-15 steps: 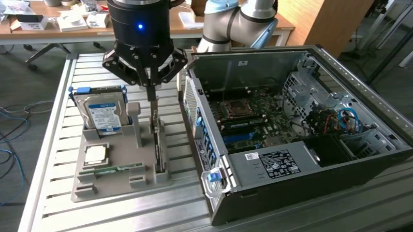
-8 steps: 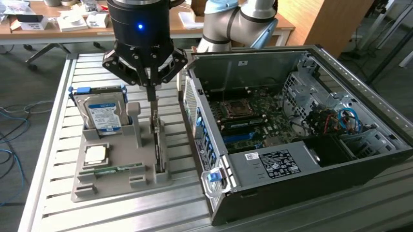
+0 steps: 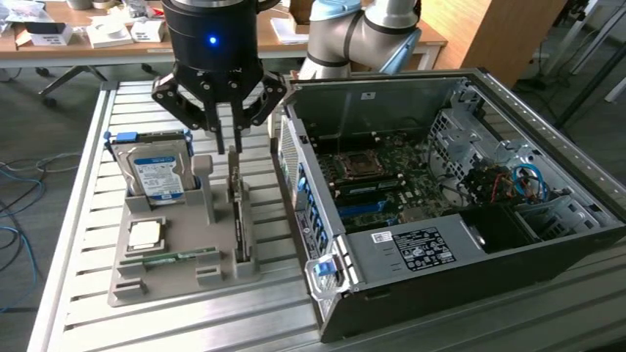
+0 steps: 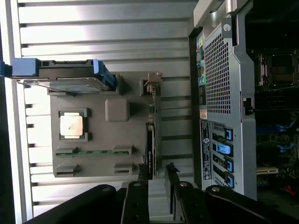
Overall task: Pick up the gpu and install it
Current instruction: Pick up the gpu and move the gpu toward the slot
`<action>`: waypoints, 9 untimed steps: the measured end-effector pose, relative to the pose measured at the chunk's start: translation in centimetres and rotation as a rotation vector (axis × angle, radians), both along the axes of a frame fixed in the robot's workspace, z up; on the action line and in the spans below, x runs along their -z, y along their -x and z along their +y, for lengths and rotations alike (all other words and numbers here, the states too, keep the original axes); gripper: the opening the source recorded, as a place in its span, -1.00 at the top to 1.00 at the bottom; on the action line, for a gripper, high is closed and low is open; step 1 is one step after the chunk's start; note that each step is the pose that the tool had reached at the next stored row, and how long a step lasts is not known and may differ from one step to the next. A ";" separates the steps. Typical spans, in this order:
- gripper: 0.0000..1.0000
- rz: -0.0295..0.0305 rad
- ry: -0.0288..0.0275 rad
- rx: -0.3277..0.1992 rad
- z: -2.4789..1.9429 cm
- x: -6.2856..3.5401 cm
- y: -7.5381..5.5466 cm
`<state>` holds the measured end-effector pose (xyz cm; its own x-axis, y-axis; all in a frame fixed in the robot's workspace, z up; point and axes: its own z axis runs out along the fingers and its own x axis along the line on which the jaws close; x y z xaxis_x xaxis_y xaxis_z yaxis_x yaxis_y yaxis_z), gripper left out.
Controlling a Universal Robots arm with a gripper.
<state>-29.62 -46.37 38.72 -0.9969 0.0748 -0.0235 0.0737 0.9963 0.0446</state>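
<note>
My gripper [image 3: 228, 147] is black: cylindrical body, blue light [image 3: 211, 40] glowing on front, linkage bars with pivot screws, two thin dark fingers [image 3: 237, 136]. Arm [image 3: 364, 29] behind is silver-grey tubing, rounded joints.

Gripper [image 4: 157, 174], jaws seemingly apart, near gpu [image 4: 151, 140], edge-on in grey holder [image 4: 100, 140]

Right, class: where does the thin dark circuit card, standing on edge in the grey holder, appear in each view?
Exterior view: the thin dark gpu stands on edge along the grey holder's side nearest the black computer case.
Wrist view: the gpu runs along the holder's edge facing the case.
Shared landmark: the silver square processor chip.
</note>
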 end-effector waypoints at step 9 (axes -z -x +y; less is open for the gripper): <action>-0.06 0.0000 0.0000 0.000 0.00 0.00 0.0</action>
